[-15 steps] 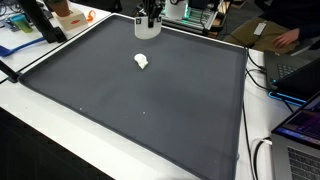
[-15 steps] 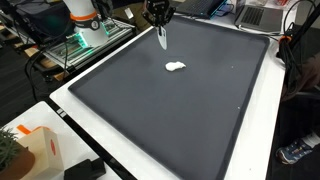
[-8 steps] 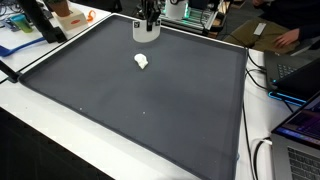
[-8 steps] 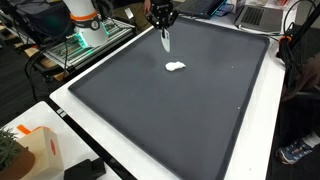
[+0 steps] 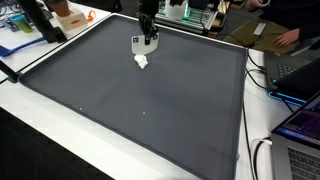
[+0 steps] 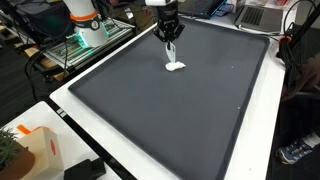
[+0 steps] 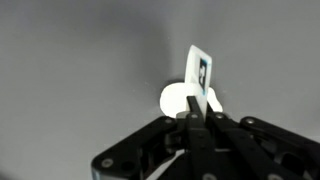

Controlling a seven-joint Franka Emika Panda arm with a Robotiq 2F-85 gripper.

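My gripper (image 5: 147,32) (image 6: 169,30) is shut on a thin white card (image 5: 142,44) (image 6: 170,50) that hangs from the closed fingers. In the wrist view the card (image 7: 200,70) stands on edge between the jaws (image 7: 197,118) and carries a small dark picture. Just below the card, a small white lump (image 5: 142,61) (image 6: 176,67) (image 7: 178,98) lies on the dark grey mat (image 5: 150,110) (image 6: 180,110). The card's lower edge is close above the lump; I cannot tell if they touch.
The mat covers a white table. An orange-and-white box (image 6: 35,150) stands at a table corner. The robot base (image 6: 85,20) and electronics stand past the mat's edge. Laptops (image 5: 300,130) and cables lie beside the mat, and a person's arm (image 5: 285,38) rests nearby.
The gripper has moved with the card from the mat's far edge toward the white lump and lowered over it. The lump has not moved.
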